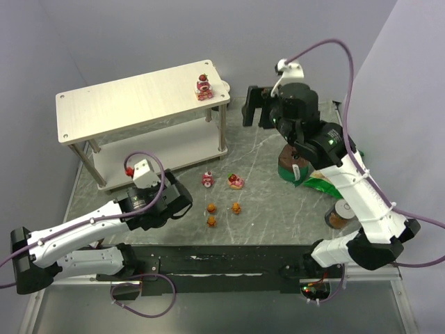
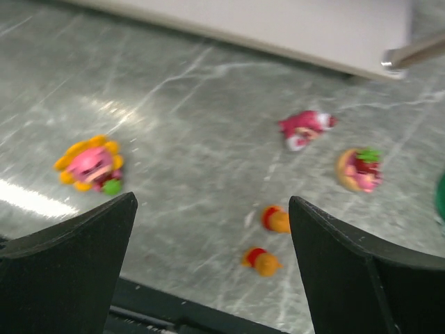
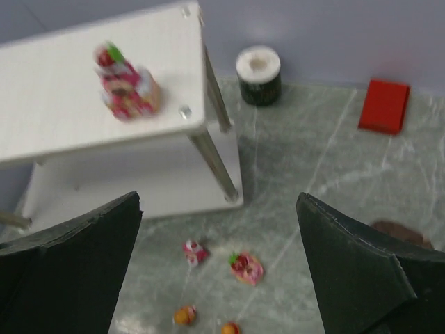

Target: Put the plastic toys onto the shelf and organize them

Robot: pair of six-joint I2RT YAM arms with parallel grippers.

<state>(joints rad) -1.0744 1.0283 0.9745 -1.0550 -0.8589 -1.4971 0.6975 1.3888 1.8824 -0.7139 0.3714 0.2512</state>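
Where the grey marbled table (image 1: 268, 202) runs back to the wall, we note the shelf (image 1: 139, 101) at far left, two pale boards on thin metal legs. One strawberry bear (image 1: 203, 88) stands upright on the top board, near its right end. The rest of the toys lie on the table in front of that end. A second strawberry bear (image 1: 207, 179) and a pink strawberry-topped toy cake sit side by side, near each other but not touching. Closer to the arms we count three small orange bears (image 1: 211, 207), loosely grouped and apart from one another. The flower-faced figurine (image 2: 90, 165) shows only in the left wrist view, on the table, well apart to the left of the others. The left claw (image 2: 212, 271) hangs low over the table just short of the orange bears, fingers spread wide, nothing between them. The right claw (image 1: 259, 106) is raised beside the shelf's right end, also spread wide and empty. A brown-and-green cylinder (image 1: 295, 167) sits under the right arm. Against the back wall we see a red block (image 3: 384, 106) and a dark roll (image 3: 259, 75) with a white top.
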